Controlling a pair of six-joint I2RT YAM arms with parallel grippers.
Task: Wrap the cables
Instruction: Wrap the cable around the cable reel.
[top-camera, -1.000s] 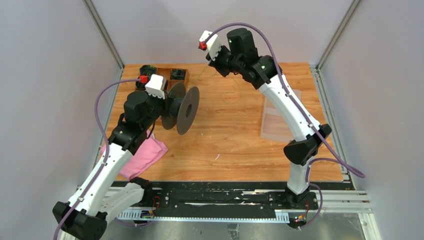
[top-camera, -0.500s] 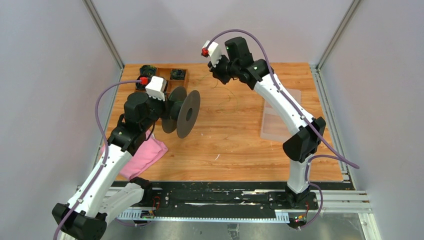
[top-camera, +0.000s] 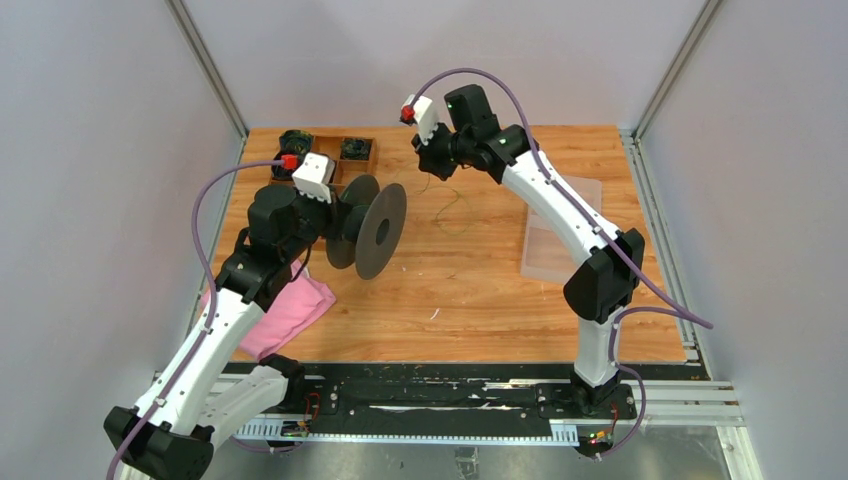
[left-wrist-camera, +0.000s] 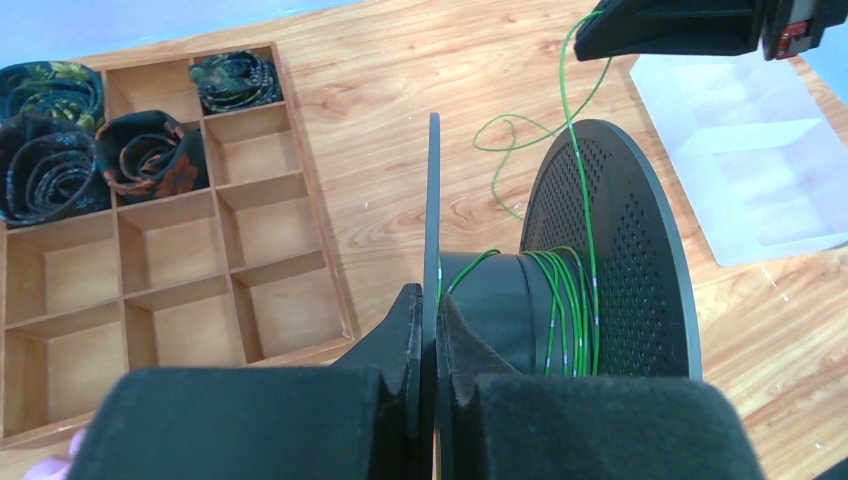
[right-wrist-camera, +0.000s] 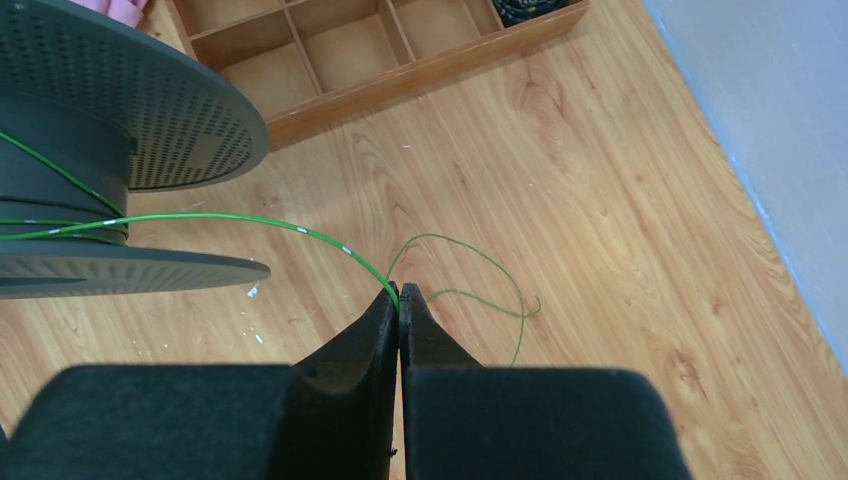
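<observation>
A black spool (left-wrist-camera: 500, 310) with perforated flanges hangs above the table. My left gripper (left-wrist-camera: 432, 300) is shut on its thin near flange. Thin green cable (left-wrist-camera: 570, 300) is wound in a few turns round the hub, and one strand rises from there to my right gripper (right-wrist-camera: 400, 292). That gripper is shut on the cable (right-wrist-camera: 250, 217), which runs in a slack curve back to the spool (right-wrist-camera: 130, 90). The loose end (right-wrist-camera: 480, 260) curls on the wood below. From above, the spool (top-camera: 380, 230) sits left of centre. The right gripper (top-camera: 430, 165) is behind and to its right.
A wooden compartment tray (left-wrist-camera: 150, 250) holding rolled dark fabric lies at the back left (top-camera: 330, 150). A clear plastic container (top-camera: 555, 240) sits on the right. A pink cloth (top-camera: 285, 310) lies under the left arm. Grey walls enclose the table.
My right gripper has moved down, still pinching the cable. The spool has shifted slightly right. The loose loop on the table has shifted.
</observation>
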